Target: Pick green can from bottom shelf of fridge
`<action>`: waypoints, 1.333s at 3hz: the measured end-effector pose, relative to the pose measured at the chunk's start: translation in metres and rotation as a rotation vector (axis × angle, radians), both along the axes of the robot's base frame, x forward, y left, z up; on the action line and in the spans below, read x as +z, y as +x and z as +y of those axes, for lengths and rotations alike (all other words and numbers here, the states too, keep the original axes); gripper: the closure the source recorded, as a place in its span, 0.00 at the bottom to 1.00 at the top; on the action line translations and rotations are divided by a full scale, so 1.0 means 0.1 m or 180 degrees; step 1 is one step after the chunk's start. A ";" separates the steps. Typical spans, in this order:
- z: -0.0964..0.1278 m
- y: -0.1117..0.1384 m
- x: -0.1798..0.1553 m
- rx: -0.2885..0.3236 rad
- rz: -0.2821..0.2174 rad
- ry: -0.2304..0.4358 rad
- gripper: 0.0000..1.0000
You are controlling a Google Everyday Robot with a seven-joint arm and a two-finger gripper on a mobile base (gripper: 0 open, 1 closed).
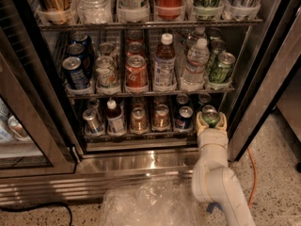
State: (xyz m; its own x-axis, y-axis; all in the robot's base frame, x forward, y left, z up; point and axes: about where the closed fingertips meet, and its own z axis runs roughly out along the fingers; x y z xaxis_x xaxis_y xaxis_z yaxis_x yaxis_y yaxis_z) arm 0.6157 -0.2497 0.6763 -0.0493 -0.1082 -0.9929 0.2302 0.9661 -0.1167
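The gripper is at the right front end of the bottom shelf of the fridge. Its fingers are narrowed onto both sides of the green can. If the hold is shallow, the can may slip as it is drawn out. A crooked pull could knock the dark can just left of the green can. Further left of it, clear lane trays hold more cans and one small bottle.

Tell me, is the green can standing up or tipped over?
Upright: the green can shows its silver top facing up, held in the gripper at the right of the bottom shelf.
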 end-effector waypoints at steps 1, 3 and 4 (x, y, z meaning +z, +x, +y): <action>0.09 -0.20 0.04 0.0127 -0.0117 0.0052 1.00; 0.13 -0.42 0.05 0.0306 -0.0271 0.0174 1.00; 0.17 -0.44 0.09 0.0445 -0.0274 0.0230 1.00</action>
